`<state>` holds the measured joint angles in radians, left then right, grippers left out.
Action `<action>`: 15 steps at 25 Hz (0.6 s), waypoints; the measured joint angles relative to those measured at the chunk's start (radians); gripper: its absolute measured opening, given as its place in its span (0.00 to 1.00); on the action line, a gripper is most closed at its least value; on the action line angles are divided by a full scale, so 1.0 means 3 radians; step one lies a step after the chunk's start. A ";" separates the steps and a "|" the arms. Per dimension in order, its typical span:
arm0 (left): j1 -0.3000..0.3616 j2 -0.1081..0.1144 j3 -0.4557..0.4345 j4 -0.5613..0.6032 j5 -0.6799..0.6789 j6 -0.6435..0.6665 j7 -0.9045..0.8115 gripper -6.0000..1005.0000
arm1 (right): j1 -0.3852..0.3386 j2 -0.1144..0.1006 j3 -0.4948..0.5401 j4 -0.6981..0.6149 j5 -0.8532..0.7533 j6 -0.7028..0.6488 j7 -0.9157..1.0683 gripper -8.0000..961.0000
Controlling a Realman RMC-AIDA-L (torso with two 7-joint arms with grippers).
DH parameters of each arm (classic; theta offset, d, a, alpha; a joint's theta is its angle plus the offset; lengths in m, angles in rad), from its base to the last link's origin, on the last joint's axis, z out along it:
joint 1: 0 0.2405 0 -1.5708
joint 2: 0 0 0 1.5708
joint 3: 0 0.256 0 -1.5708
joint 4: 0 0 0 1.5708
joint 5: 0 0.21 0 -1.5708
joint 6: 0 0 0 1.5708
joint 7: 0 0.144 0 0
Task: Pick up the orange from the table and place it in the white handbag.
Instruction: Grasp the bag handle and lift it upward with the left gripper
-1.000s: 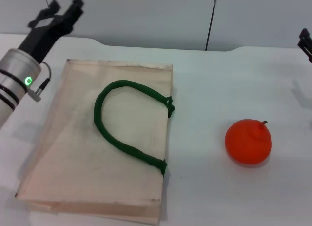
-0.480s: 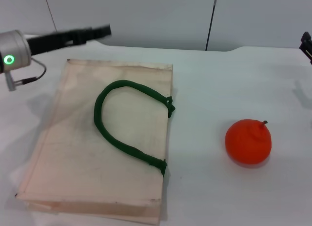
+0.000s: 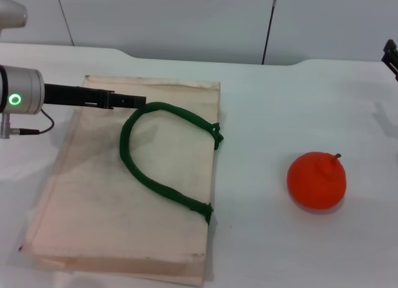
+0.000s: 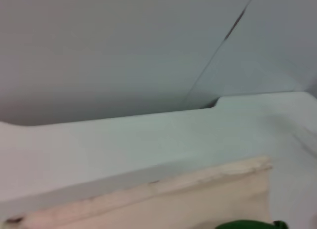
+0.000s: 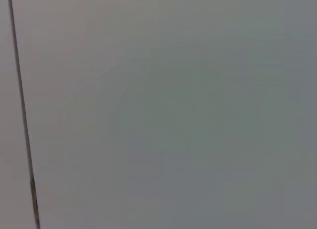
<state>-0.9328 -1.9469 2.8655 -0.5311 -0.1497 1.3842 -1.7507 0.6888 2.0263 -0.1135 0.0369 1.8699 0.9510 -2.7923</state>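
Orange (image 3: 316, 180) is sitting on the white table (image 3: 267, 114) toward the right side, stem pointing up and slightly away, free of contact with either gripper. Judged from its look, it is firm, smooth-skinned and round, moderately light, so it is likely to roll if nudged and to slip under a shallow pinch; taking hold across its widest part, from above, appears the safest option.

White handbag (image 3: 124, 195) is lying flat on the table well to the orange's left, its dark green handle (image 3: 155, 154) looping across the upper face. Its mouth is not standing open, which I judge to be the main obstacle to placing anything inside.

Left gripper (image 3: 127, 101) is reaching in low over the bag's far edge, tips just beside the top of the handle loop; the fingers are appearing as one thin dark line, and whether they are open or closed I cannot tell. Right gripper (image 3: 390, 56) is showing only at the far right edge, well apart from the orange, finger state not discernible. Nothing is lying between the orange and the bag.
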 joint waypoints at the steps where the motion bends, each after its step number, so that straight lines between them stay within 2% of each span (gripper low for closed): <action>1: 0.0004 -0.0006 0.0000 0.0001 -0.0005 -0.0038 -0.0005 0.76 | -0.0002 0.0000 0.0000 0.0000 0.0000 0.0000 0.0001 0.92; 15: -0.0085 -0.0022 -0.0005 0.0349 0.0193 -0.0557 -0.0037 0.72 | 0.0039 0.0000 -0.0041 0.0030 -0.0048 -0.0055 0.0058 0.92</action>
<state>-0.9584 -1.9536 2.8640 -0.4264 -0.0917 1.2170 -1.7616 0.7006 2.0263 -0.1258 0.0460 1.8555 0.9346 -2.7749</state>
